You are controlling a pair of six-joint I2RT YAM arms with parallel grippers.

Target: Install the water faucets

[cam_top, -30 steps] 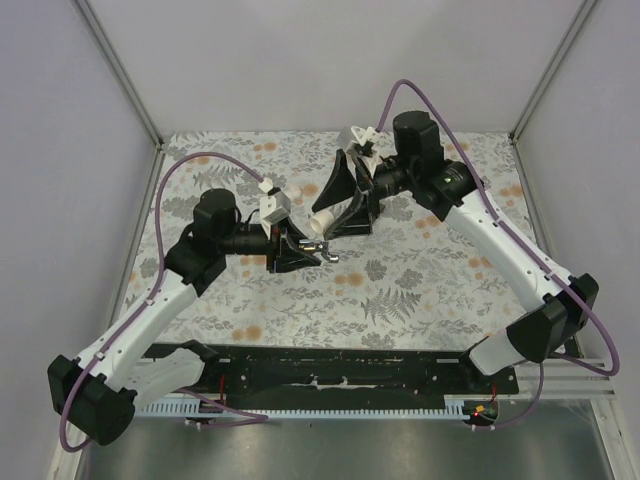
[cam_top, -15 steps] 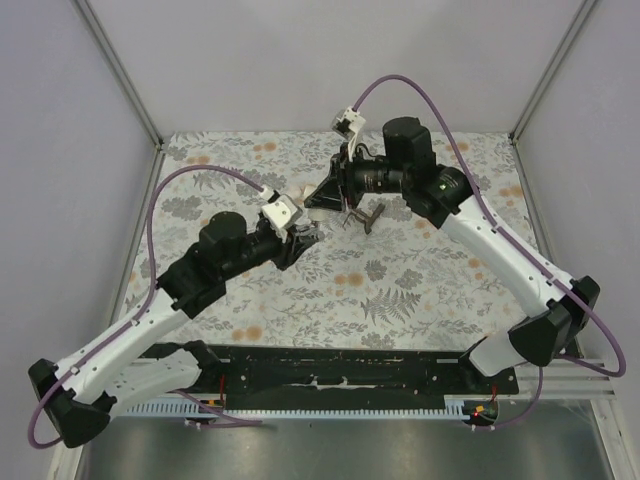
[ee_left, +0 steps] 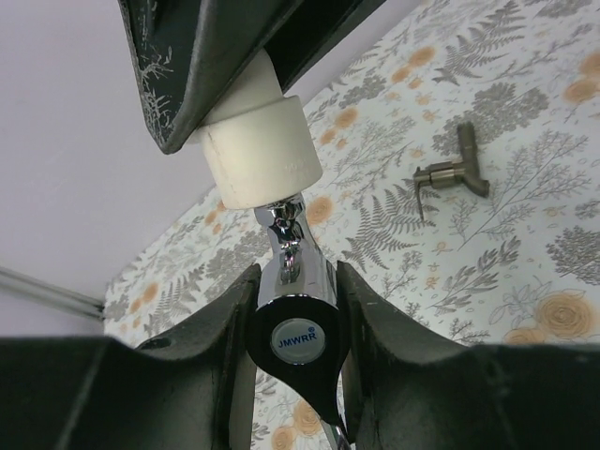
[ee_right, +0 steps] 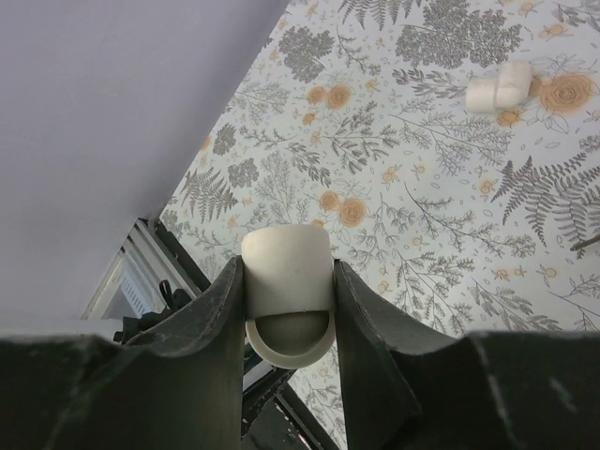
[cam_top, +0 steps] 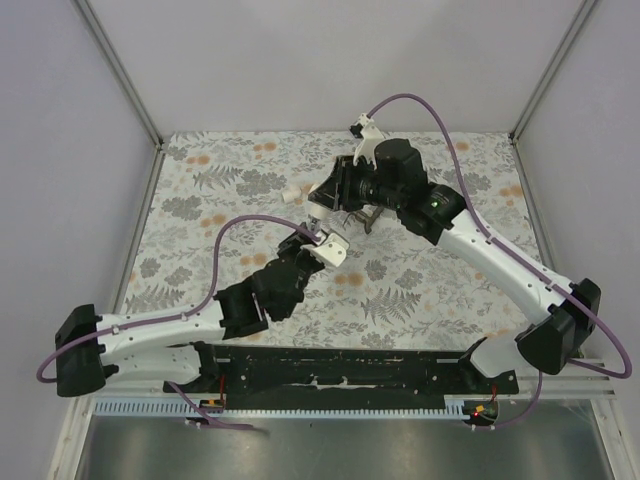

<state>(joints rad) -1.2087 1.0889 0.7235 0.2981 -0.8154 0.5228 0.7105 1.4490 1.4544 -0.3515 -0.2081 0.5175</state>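
Left wrist view: the left fingers (ee_left: 220, 328) are clamped on a chrome faucet (ee_left: 296, 314), one on each side of its body. A round blue cap reading JMWRR faces the camera. The faucet's narrow shiny stem points up and away and meets the end of a white plastic cylinder (ee_left: 262, 155). How far the stem sits inside cannot be told. That cylinder is pinched from above by the dark right fingers (ee_left: 187, 56), so both are held in the air above the tabletop (ee_left: 525, 253). On the floral surface beyond, well apart from the held pair, a second faucet (ee_left: 455, 173) lies on its side.

Right wrist view: the right fingers (ee_right: 211, 319) are closed against the two sides of the white plastic cylinder, whose round open end faces the camera. A second white cylinder (ee_right: 500, 89) lies on its side far off on the tabletop, next to an orange flower in the print.

Top external view: the two arms meet over the middle of the tabletop. The left arm reaches in low from the near left corner. The right arm comes in from the near right, and its wrist sits just beyond the left arm's. The loose white cylinder lies to the left of the right arm's wrist, and the second faucet lies just to the right of the meeting point, partly under that arm.
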